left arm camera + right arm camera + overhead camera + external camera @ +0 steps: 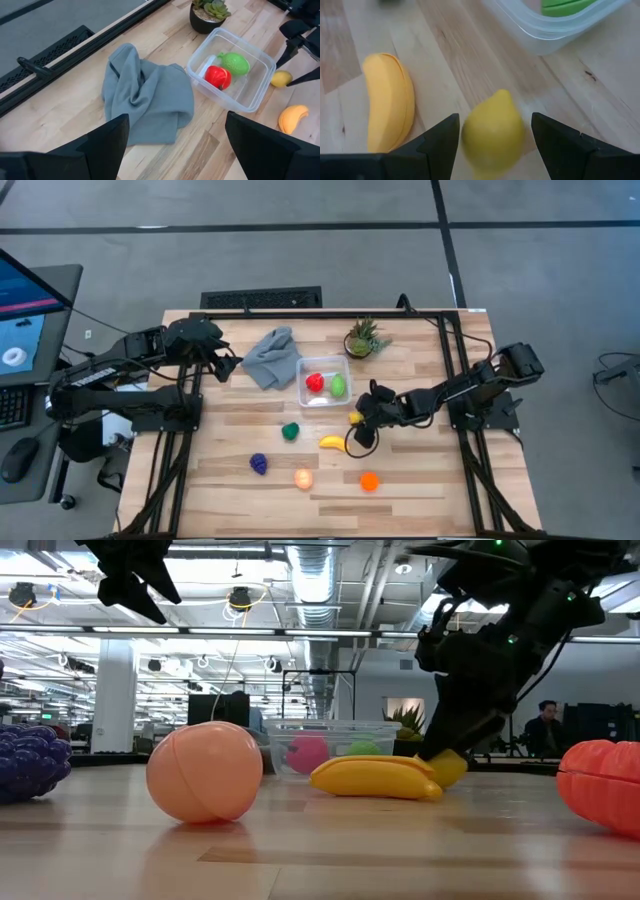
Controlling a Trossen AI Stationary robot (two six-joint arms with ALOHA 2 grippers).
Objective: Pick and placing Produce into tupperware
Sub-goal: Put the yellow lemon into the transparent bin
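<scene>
On the wooden table [420,470], the clear tupperware [323,382] sits near the middle toward the far side and holds two pieces of produce, a red one [315,382] and a light green one [338,385] side by side. The right gripper [357,423] is low over the table just to the right and near side of the tupperware, its jaws spread with the yellow lemon [493,132] between them; the wrist view shows a gap on either side of the lemon, so it is not pinched. The yellow banana [332,443] lies just beside the lemon on its near side. A dark green piece lies to the left of the banana, and farther toward the near edge lie a purple piece [259,464], a peach-coloured piece [303,478] and an orange piece [370,480], each apart from the others. The left gripper [228,366] hangs above the far left part of the table with its jaws spread and nothing between them, just left of the crumpled grey cloth [272,357]. A small potted plant [363,338] stands to the far right of the tupperware.
</scene>
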